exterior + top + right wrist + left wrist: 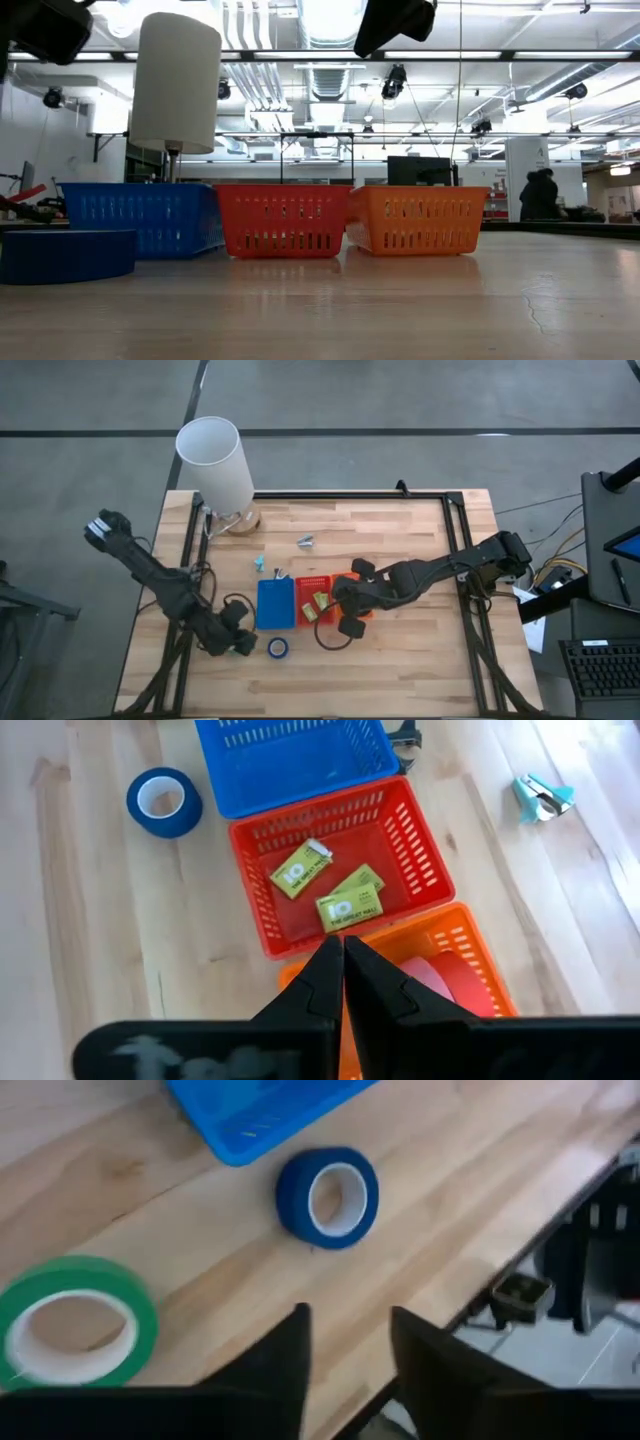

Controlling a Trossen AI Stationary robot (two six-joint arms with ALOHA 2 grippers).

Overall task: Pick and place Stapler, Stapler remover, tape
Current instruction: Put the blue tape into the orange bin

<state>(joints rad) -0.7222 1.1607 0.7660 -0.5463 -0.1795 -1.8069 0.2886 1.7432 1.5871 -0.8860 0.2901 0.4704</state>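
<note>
Three baskets (314, 601) sit side by side mid-desk (400, 660); one tape roll (278, 648) lies just before the leftmost, a lamp (216, 463) behind.

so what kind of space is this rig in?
Likely a lab or industrial workshop: exposed silver ceiling ducts and black overhead rails above, people standing at far benches, and a grey concrete floor around the wooden butcher-block table.

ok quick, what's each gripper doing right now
Left gripper: open, empty, hovering near the blue tape.
Right gripper: shut, holding nothing, above the orange basket.
</note>
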